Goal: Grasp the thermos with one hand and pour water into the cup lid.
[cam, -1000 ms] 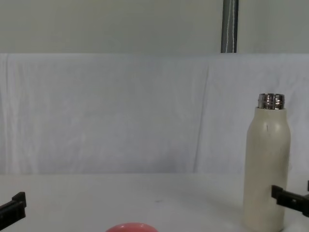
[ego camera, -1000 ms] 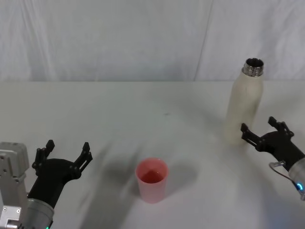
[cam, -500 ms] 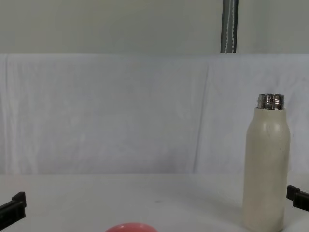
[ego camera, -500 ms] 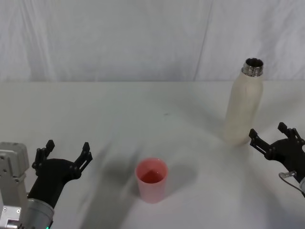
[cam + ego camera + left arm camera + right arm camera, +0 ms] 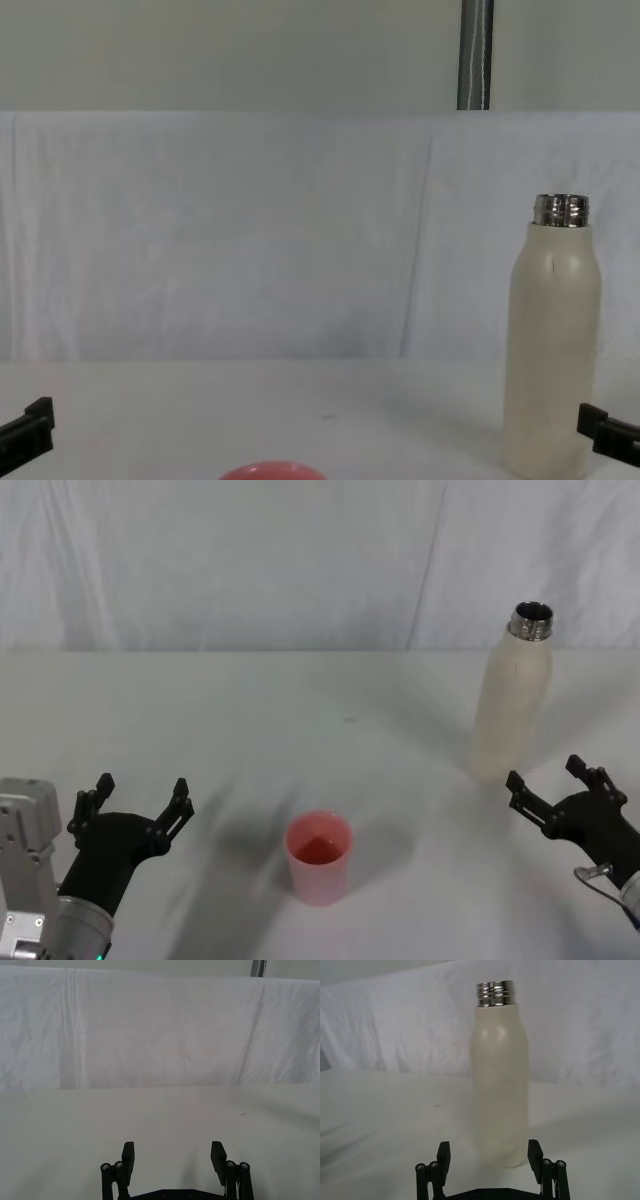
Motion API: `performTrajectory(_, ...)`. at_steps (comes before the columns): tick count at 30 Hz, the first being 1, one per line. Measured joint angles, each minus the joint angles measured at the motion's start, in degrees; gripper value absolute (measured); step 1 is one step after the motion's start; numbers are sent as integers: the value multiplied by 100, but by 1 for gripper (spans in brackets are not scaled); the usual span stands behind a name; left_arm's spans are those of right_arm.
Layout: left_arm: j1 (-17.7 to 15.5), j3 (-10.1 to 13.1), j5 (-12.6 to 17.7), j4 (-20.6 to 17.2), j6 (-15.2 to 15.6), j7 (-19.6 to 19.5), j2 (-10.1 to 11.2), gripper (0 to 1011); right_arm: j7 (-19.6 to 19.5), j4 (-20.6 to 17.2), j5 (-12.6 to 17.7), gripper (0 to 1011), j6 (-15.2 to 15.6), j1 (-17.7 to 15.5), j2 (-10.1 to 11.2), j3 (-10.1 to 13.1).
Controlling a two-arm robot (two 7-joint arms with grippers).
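Thermos (image 5: 509, 710): tall cylinder, cream-white matte body with a faintly mottled finish, rounded shoulders, shiny threaded steel neck, mouth open and uncapped. Stands upright at far right on the table (image 5: 300, 700). In the right wrist view the thermos (image 5: 501, 1080) is centred just beyond the fingertips, a soft highlight on its shoulder. Chest view shows the thermos (image 5: 553, 350) from the side, walls straight, base slightly rounded.

Cup lid (image 5: 319, 858): small pink-red cup, smooth plastic look, round rim, walls tapering slightly downward, reddish inside. Sits upright near centre, well apart from the thermos. In the chest view its curved top edge (image 5: 272, 470) shows at the lower margin.

Right gripper (image 5: 553, 792): black skeletal claw, fingers spread wide, holding nothing, just near-right of the thermos base, not touching.

Left gripper (image 5: 137, 802): same black frame on a grey-white wrist, fingers spread, empty, parked near left.

Table covered in white cloth; creased white cloth backdrop (image 5: 250, 560).
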Motion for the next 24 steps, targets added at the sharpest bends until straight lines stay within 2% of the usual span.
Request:
performTrajectory(17, 0, 0, 0, 0, 0, 0, 0, 1001, 171, -53, -13, 1000, -47, -6, 101, -311)
performTrajectory(24, 0, 0, 0, 0, 0, 0, 0, 1001, 172, -52, -14, 1000, -46, -7, 97, -295)
